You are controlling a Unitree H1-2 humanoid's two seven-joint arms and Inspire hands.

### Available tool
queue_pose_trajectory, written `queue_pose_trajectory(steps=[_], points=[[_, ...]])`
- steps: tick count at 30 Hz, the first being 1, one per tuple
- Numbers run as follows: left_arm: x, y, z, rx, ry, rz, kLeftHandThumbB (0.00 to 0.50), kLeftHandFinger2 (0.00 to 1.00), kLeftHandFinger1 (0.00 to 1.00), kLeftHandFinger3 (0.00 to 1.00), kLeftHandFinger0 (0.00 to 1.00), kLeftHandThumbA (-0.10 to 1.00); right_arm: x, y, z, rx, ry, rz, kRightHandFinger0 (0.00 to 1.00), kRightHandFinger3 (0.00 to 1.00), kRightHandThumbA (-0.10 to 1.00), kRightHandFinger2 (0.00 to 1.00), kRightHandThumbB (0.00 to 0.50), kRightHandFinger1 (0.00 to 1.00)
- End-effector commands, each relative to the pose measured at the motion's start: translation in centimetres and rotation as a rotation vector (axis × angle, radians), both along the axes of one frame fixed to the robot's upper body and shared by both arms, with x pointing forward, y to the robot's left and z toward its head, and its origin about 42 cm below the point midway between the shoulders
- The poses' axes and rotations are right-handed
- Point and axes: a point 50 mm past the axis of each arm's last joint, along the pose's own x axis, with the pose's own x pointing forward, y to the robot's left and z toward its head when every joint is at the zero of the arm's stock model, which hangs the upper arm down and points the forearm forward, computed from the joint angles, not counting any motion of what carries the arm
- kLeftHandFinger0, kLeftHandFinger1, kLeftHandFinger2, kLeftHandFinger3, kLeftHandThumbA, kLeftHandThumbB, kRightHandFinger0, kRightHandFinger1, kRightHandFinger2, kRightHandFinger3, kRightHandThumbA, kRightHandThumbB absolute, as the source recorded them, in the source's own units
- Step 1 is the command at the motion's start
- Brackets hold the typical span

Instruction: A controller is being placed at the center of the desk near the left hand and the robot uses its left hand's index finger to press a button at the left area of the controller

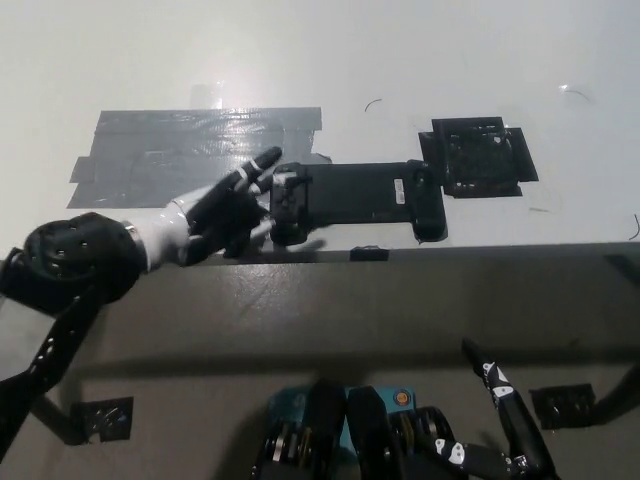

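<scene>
while beside the controller (355, 197), left hand (225, 213) with fingers (262, 160) spread, grasping nothing.

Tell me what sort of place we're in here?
Likely a robot test bench: a plain white desk with grey tape patches, a black taped square and one controller.

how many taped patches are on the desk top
2. A wide grey tape patch lies left of the controller, partly under the left hand. A smaller black tape patch sits at the controller's right end. None seems hidden.
</scene>
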Motion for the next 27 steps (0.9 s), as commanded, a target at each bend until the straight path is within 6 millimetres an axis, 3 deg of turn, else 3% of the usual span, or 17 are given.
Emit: queue_pose_trajectory(steps=[1,5,9,14,16,19,20,22,25,26,27], points=[[0.9,-0.7,1.5,0.039,0.004,-0.045,0.416,0.00,0.00,1.00,0.00,1.00,1.0,0.1,1.8,0.001,-0.106,0.021,1.00,1.00,1.00,1.00,0.269,1.00],[0.9,-0.6,0.7,0.047,0.024,-0.037,0.446,0.00,0.00,1.00,0.00,1.00,0.9,0.0,2.0,-0.004,-0.104,0.019,1.00,1.00,1.00,1.00,0.267,1.00],[1.2,-0.2,0.6,0.032,0.046,-0.033,0.429,0.00,0.00,1.00,0.00,1.00,1.2,0.0,2.1,-0.005,-0.109,0.019,1.00,1.00,1.00,1.00,0.261,1.00],[1.3,0.1,0.5,0.048,0.042,-0.024,0.454,0.00,0.00,1.00,0.00,1.00,1.2,0.0,2.1,-0.002,-0.107,0.022,1.00,1.00,1.00,1.00,0.265,1.00],[1.8,1.3,0.6,0.040,0.056,0.009,0.453,0.02,0.00,1.00,0.00,1.00,1.2,-0.1,2.0,0.000,-0.108,0.020,1.00,1.00,1.00,1.00,0.264,1.00],[1.9,1.3,0.7,0.040,0.056,0.009,0.454,0.02,0.00,1.00,0.00,1.00,1.2,-0.1,2.0,0.000,-0.108,0.020,1.00,1.00,1.00,1.00,0.265,1.00],[2.5,2.3,1.2,0.027,0.056,0.046,0.454,0.04,0.00,1.00,0.07,1.00,1.2,0.0,2.0,0.000,-0.104,0.020,1.00,1.00,1.00,1.00,0.265,1.00],[3.0,2.8,1.4,0.033,0.056,0.065,0.456,0.09,0.00,1.00,0.00,1.00,1.3,0.1,2.0,0.000,-0.106,0.021,1.00,1.00,1.00,1.00,0.269,1.00],[3.0,2.9,1.4,0.032,0.058,0.066,0.457,0.09,0.00,1.00,0.00,1.00,1.3,0.1,2.0,0.000,-0.106,0.021,1.00,1.00,1.00,1.00,0.269,1.00],[3.0,3.0,1.4,0.033,0.058,0.069,0.446,0.07,0.00,1.00,0.09,1.00,1.3,0.1,2.0,-0.002,-0.107,0.021,1.00,1.00,1.00,1.00,0.262,1.00],[3.1,3.2,1.3,0.034,0.060,0.074,0.446,0.02,0.00,1.00,0.03,1.00,1.3,0.1,2.0,-0.003,-0.109,0.022,1.00,1.00,1.00,1.00,0.260,1.00]])
